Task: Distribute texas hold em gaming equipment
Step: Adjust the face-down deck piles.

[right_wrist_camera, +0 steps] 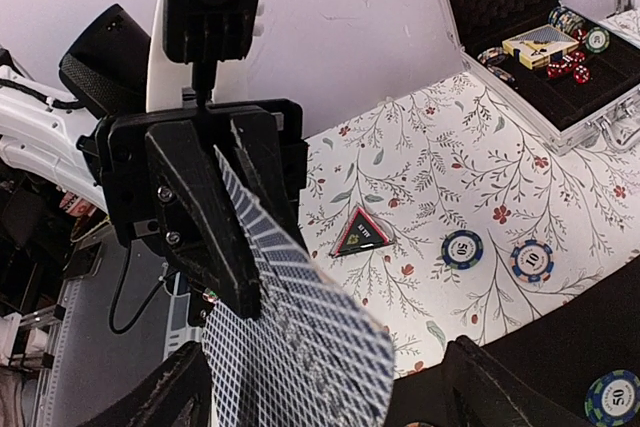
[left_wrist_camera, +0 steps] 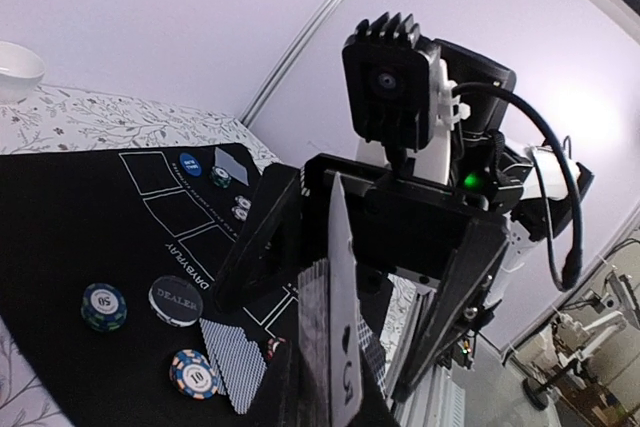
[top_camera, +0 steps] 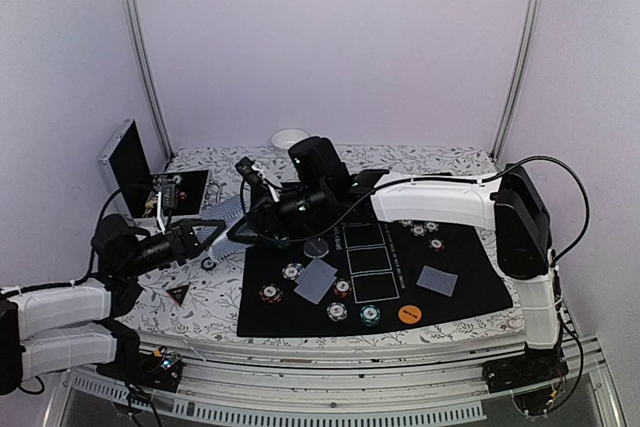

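Left gripper (right_wrist_camera: 262, 262) is clamped tight on the end of the cards (right_wrist_camera: 310, 357), holding them up off the table, I'd guess so 1 can be peeled off. Right gripper (left_wrist_camera: 330, 317) faces it with jaws wide, 1 on each side of the cards' free edge, gripping nothing. Below it, 2 dealt cards (top_camera: 316, 280) lie on the mat (top_camera: 470, 292).

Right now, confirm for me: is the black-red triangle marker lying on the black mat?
No, the triangle marker lies on the flowered cloth, off the left edge of the black mat.
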`<state>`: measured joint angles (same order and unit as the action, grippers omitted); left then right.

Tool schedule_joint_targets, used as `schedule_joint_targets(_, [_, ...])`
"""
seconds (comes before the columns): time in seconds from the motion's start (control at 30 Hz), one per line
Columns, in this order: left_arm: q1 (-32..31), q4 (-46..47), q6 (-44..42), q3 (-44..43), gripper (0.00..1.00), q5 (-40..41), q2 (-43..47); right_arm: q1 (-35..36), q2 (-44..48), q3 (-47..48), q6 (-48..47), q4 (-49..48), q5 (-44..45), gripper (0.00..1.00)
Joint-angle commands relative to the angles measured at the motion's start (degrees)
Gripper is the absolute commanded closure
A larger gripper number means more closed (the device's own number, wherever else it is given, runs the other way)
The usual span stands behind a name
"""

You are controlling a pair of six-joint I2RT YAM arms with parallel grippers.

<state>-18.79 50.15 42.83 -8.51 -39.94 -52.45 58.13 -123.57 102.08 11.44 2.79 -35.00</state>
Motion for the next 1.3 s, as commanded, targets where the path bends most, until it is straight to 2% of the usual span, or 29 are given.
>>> schedule_joint_targets(0.0, [-0.82,6.43,4.84,-0.79,0.97,-3.12,-2.61,-0.15,-0.81,1.44,-0.79,0.65,2.05,0.24])
schedule_joint_targets(0.33, [-0.86,10.56,8.67,0.18,0.87,-2.17,-3.72,-1.46,1.1,-1.71,0.23,1.07,2.43,0.47])
schedule_joint_targets(0.4, [-0.84,10.49,8.59,0.39,0.85,-2.02,-3.69,-1.64,1.22,-1.8,0.31,1.16,2.23,0.55])
schedule_joint_targets(0.47, [-0.87,10.45,8.59,0.6,0.82,-1.57,-3.75,-1.77,1.4,-1.8,0.42,1.2,1.82,0.7])
schedule_joint_targets(0.57, [-0.82,10.44,8.63,0.81,0.79,-1.45,-4.15,-1.76,1.42,-1.5,0.46,1.15,0.45,0.86])
schedule_joint_targets(0.67, [-0.83,11.14,8.84,0.99,0.75,-1.7,-4.74,-1.76,1.61,-1.27,0.63,1.15,-0.7,0.94])
schedule_joint_targets(0.9, [-1.04,11.44,8.56,1.55,0.73,-2.26,-5.32,-2.53,2.23,-1.01,2.01,0.67,-3.58,0.97])
schedule_joint_targets(1.1, [-1.23,11.42,7.57,1.98,0.62,-2.72,-5.02,-3.83,3.03,-1.63,4.42,-1.62,-9.11,0.98])
schedule_joint_targets(1.27, [-1.38,10.6,5.46,1.88,0.62,-4.76,-4.41,-4.78,3.29,-2.28,6.54,-4.35,-15.01,0.98])
